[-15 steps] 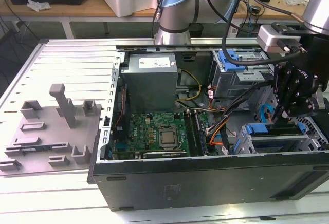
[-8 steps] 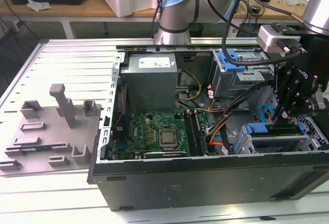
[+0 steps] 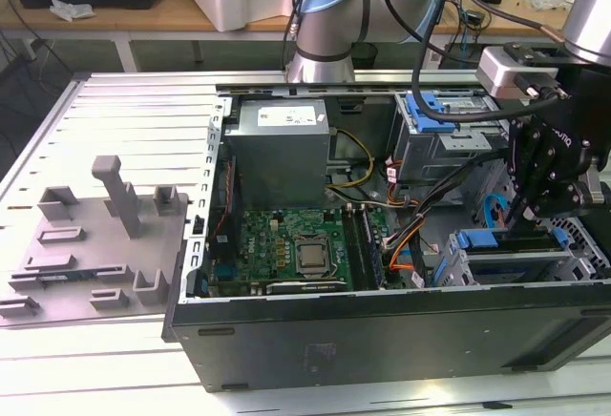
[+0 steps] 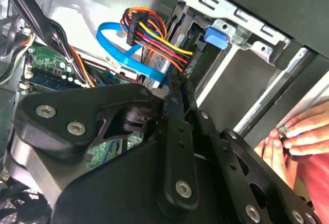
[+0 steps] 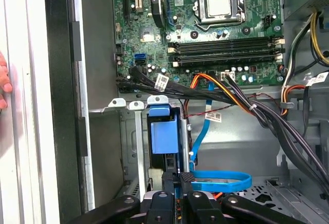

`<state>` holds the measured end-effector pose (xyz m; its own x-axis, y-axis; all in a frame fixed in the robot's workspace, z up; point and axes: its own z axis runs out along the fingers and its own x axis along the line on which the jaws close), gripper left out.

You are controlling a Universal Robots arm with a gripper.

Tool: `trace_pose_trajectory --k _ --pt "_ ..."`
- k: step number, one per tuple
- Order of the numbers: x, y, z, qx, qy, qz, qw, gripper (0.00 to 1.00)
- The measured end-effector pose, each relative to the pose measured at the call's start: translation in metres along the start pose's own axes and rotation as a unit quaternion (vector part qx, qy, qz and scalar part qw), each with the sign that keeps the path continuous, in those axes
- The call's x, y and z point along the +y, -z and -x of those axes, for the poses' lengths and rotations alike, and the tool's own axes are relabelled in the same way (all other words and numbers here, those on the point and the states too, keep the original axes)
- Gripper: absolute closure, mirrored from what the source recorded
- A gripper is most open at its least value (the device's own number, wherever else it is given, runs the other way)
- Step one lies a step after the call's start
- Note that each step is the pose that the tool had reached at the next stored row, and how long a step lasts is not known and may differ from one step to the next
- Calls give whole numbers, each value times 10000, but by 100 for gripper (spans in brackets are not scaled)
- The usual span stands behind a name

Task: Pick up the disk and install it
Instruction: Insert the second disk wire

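The disk (image 5: 164,134) stands on edge inside the lower drive bay (image 5: 134,131) of the open computer case (image 3: 382,330), and its blue carrier end (image 3: 475,239) faces the motherboard. My gripper (image 5: 180,179) reaches down to the disk from above. Its two black fingers are drawn close together, pinching the disk's dark upper edge. In the exterior view the gripper (image 3: 523,214) hangs over the case's right end, just above the bay. In the second wrist view the blue tab (image 4: 216,36) shows beyond the gripper (image 4: 172,88).
A bundle of black, orange and yellow cables (image 5: 231,93) and a blue data cable (image 5: 221,180) run close beside the bay. A second grey cage with a blue latch (image 3: 434,115) sits farther back. A person's hand (image 4: 288,136) rests outside the case wall. A grey fixture plate (image 3: 95,244) lies at the exterior view's left.
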<state>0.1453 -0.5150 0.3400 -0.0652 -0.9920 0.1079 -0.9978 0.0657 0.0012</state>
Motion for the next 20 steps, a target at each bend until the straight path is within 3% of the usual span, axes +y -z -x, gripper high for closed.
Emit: trace_pose_trajectory --k 20 --pt "21 -30 2 8 4 -1 10000 84"
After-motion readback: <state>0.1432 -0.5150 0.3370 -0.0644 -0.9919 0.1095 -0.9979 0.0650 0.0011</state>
